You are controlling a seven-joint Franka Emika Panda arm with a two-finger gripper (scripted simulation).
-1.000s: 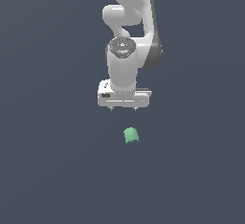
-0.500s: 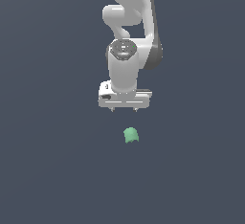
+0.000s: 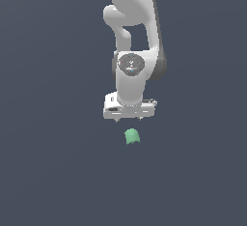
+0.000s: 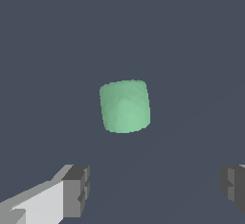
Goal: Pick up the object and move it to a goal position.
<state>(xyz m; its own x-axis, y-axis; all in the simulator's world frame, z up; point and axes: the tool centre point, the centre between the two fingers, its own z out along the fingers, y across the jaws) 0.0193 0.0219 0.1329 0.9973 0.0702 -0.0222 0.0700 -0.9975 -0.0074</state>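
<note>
Gripper (image 3: 128, 119) spread wide, holding nothing, above the object (image 3: 132, 136); looks light, stiff, rounded: pinch flat sides, probably.

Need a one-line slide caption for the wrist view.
Open hand poised over the mint-green object, fingertips spread wide and clear of it.
</note>
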